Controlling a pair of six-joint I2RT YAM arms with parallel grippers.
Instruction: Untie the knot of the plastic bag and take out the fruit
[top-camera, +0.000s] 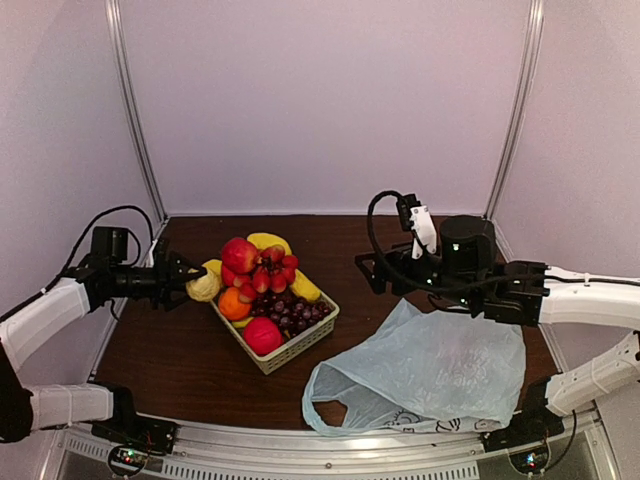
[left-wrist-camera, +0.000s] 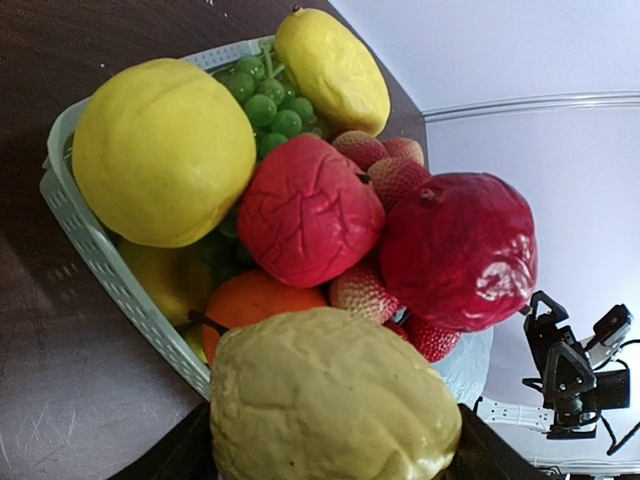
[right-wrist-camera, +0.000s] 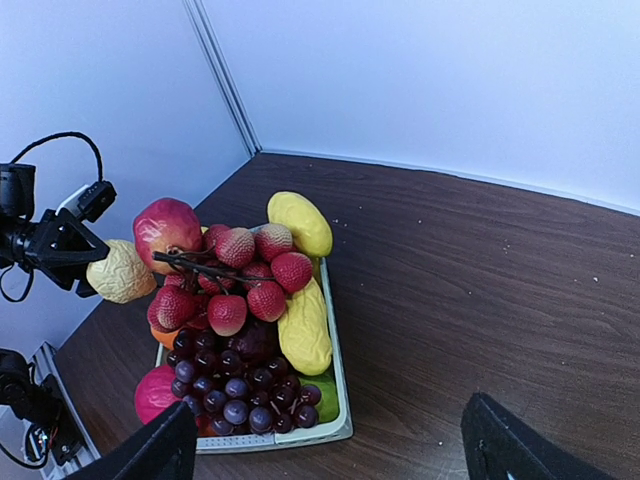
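Plastic bag (top-camera: 430, 372): the nearest item, in the lower right of the top view, lying flat on the bench (top-camera: 170, 360). Its long axis runs left to right, tipped slightly up toward the right. One handle loop (top-camera: 322, 402) lies open at the lower-left end, pointing to the bottom left of the frame. Dark print (top-camera: 420, 421) runs along the near edge, too small to read. The lower-right corner is hidden behind the base of the right arm (top-camera: 590, 302).

Basket (top-camera: 300, 347): pale and rectangular, centre-left, near the bag but apart from it. Its long axis is diagonal, upper left to lower right. The fruit (top-camera: 262, 336) is heaped above the rim: red round pieces, an orange one, dark grapes (top-camera: 292, 312) and smooth yellow pieces at the far end and right side. The lower layers are hidden.

Left jaws: closed on the lumpy yellow fruit (left-wrist-camera: 335, 400) at the basket's left edge. The left wrist view cuts off its bottom. Whether it touches the heap cannot be told.

Right jaws: spread apart and empty, just beyond the bag's far edge, pointing left.
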